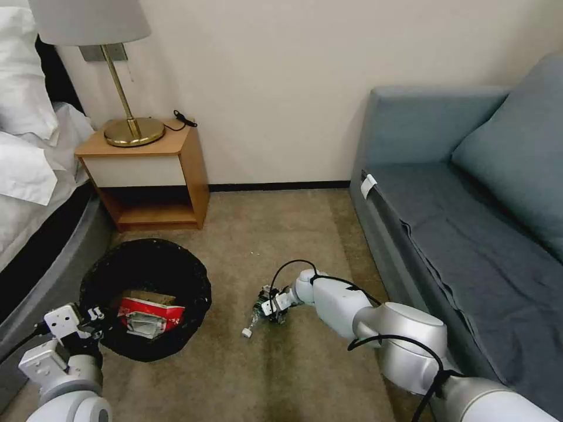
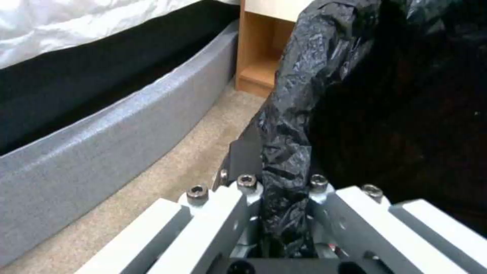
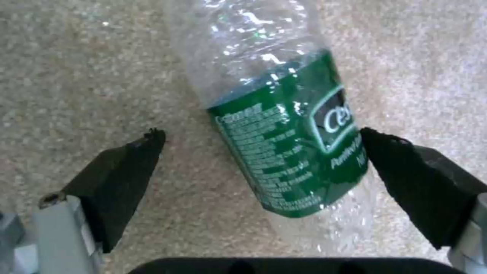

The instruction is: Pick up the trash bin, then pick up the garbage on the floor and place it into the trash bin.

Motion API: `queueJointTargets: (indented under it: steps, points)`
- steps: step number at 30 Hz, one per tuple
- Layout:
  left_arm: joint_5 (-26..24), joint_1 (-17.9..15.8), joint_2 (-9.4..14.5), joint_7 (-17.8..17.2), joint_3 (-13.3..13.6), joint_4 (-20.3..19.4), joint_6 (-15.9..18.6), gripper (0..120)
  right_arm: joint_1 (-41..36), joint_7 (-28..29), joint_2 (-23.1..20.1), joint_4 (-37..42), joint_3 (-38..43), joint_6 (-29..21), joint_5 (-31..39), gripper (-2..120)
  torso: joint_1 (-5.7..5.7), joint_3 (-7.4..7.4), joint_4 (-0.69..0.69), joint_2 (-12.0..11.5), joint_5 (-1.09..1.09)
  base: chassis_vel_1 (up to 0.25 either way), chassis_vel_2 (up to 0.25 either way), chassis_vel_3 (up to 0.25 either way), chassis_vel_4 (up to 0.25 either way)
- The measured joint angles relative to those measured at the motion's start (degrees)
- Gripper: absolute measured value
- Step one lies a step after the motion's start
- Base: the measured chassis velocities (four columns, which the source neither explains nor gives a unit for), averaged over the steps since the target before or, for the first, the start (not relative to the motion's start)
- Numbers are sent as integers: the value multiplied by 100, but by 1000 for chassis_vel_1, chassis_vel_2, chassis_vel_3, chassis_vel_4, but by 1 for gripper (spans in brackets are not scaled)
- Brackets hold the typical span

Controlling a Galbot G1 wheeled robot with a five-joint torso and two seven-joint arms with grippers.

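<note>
One round trash bin lined with a black plastic bag (image 1: 146, 296) stands lower left in the head view, its rim pinched between the fingers of the left hand (image 1: 94, 319), with one red-and-white packet (image 1: 151, 316) inside. One clear plastic bottle with a green label (image 3: 289, 152) lies on the beige carpet (image 1: 281, 246) at lower centre. The right hand (image 3: 261, 152), fingers spread, straddles it, one pad touching the label reading "Purified".

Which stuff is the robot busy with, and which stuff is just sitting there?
Busy with: trash bin, held at its bag rim by the left hand; clear bottle on the carpet between the open right hand's fingers.

Just sitting: lamp, nightstand, sofa, bed, red-and-white packet inside the bin.
</note>
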Motion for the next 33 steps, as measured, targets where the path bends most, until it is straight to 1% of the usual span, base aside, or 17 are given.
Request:
queueJointTargets:
  steps: [4, 6, 10, 13, 14, 15, 19, 20, 21, 22, 24, 25, 28, 30, 31, 32, 33]
  points:
    - [0, 17, 0, -1, -10, -24, -10, 2, -15, -3, 0, -3, -32, -2, 3, 96, 0, 0, 0, 0, 0, 0, 0, 0, 0]
    - [-1, 18, 0, -2, -14, -32, -10, 2, -16, -5, 0, -3, -39, -2, 6, 91, 0, 0, 0, 0, 0, 0, 0, 0, 0]
    - [-2, 14, 0, -2, -14, -37, -10, 2, -16, -8, 0, 2, -42, -2, 9, 87, 0, 0, 0, 0, 0, 0, 0, 0, 0]
    - [0, 2, 0, -2, -4, -38, -10, 2, -16, -9, 0, 27, -41, 3, 15, 81, 0, 0, 0, 0, 0, 0, 0, 0, 0]
    - [8, -2, 0, -2, 3, -37, -10, 2, -16, -8, 0, 35, -40, 6, 26, 77, 0, 0, 0, 0, 0, 0, 0, 0, 0]
    - [8, -2, 0, -2, 3, -37, -10, 2, -16, -8, 0, 35, -40, 6, 26, 77, 0, 0, 0, 0, 0, 0, 0, 0, 0]
    - [34, -16, 0, -3, 22, -29, -10, 2, -16, -9, 0, 73, -35, 20, 52, 60, 0, 0, 0, 0, 0, 0, 0, 0, 0]
    - [34, -16, 0, -3, 22, -29, -10, 2, -16, -9, 0, 73, -35, 20, 52, 60, 0, 0, 0, 0, 0, 0, 0, 0, 0]
    - [36, -18, 0, -4, 23, -29, -10, 2, -16, -9, 0, 78, -35, 22, 58, 56, 0, 0, 0, 0, 0, 0, 0, 0, 0]
    - [37, -23, 0, -5, 23, -29, -10, 2, -16, -12, 0, 85, -35, 23, 73, 48, 0, 0, 0, 0, 0, 0, 0, 0, 0]
    - [37, -25, 0, -5, 18, -27, -10, 2, -15, -30, 0, 98, -40, 25, 113, 42, 0, 0, 0, 0, 0, 0, 0, 0, 0]
    - [37, -25, 0, -5, 18, -27, -10, 2, -15, -30, 0, 98, -40, 25, 113, 42, 0, 0, 0, 0, 0, 0, 0, 0, 0]
    - [37, -26, 0, -5, 9, -24, -10, 2, -16, -47, 0, 113, -56, 27, 143, 30, 0, 0, 0, 0, 0, 0, 0, 0, 0]
    - [36, -26, 0, -5, 8, -24, -10, 2, -16, -50, 0, 117, -58, 27, 147, 29, 0, 0, 0, 0, 0, 0, 0, 0, 0]
    - [36, -27, 0, -5, 5, -22, -10, 2, -16, -54, 0, 122, -62, 27, 153, 25, 0, 0, 0, 0, 0, 0, 0, 0, 0]
    - [36, -27, 0, -5, 4, -20, -10, 2, -16, -58, 0, 127, -65, 28, 160, 24, 0, 0, 0, 0, 0, 0, 0, 0, 0]
    - [36, -27, 0, -5, 3, -18, -10, 2, -15, -64, 0, 133, -69, 28, 171, 19, 0, 0, 0, 0, 0, 0, 0, 0, 0]
